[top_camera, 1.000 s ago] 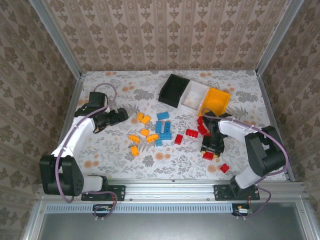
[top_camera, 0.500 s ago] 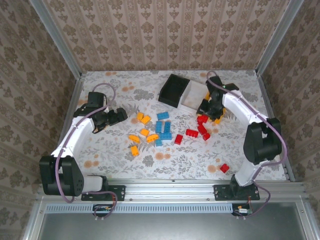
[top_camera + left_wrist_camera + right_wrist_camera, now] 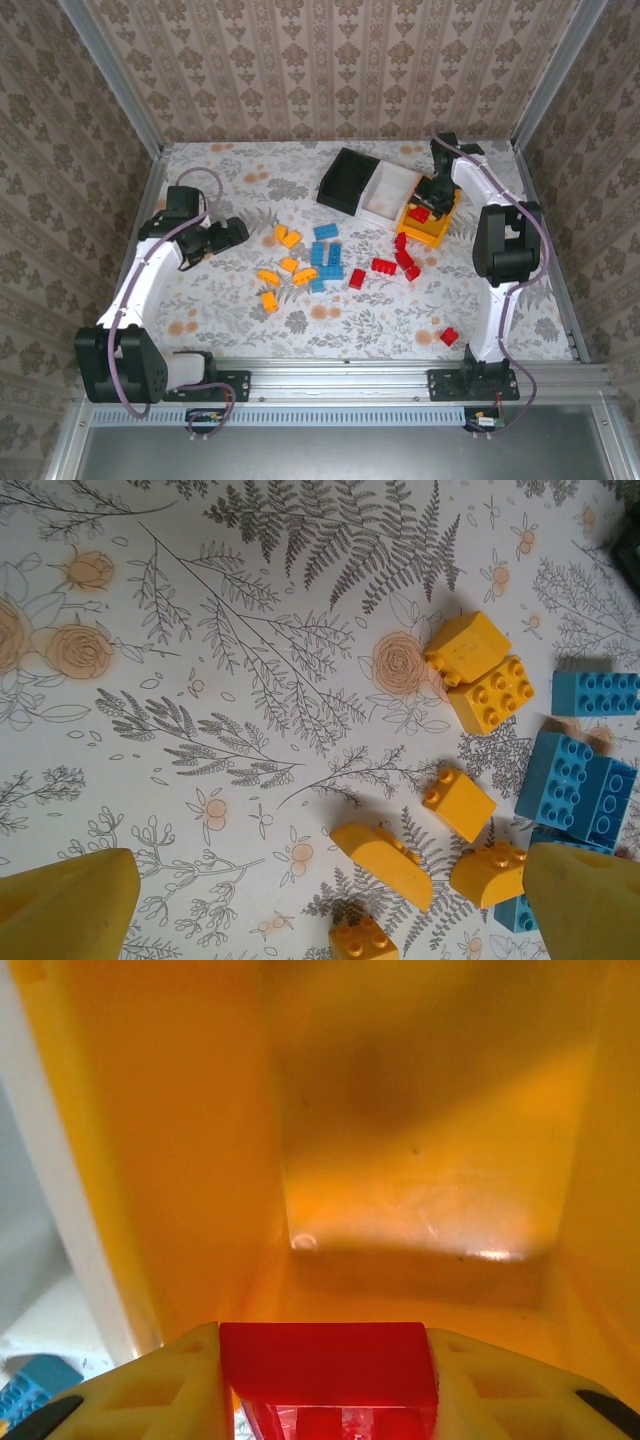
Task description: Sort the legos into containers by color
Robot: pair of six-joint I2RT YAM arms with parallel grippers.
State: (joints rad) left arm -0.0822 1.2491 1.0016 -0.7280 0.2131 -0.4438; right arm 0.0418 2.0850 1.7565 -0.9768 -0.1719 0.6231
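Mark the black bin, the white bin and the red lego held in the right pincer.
black bin [image 3: 348, 182], top external view, bare floor inside.
white bin [image 3: 390, 192], top external view, bare floor inside.
held red lego [image 3: 328, 1360], right wrist view, middle of its flat face.

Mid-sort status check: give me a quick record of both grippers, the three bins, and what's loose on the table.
right gripper: shut on a red brick, held over the inside of the orange-yellow bin
left gripper: open, holding nothing, above the table left of the orange-yellow bricks
bins: black bin, white bin and orange-yellow bin side by side at the far side
loose bricks: orange-yellow group, blue bricks, red bricks
stray: lone red brick near the right arm's base
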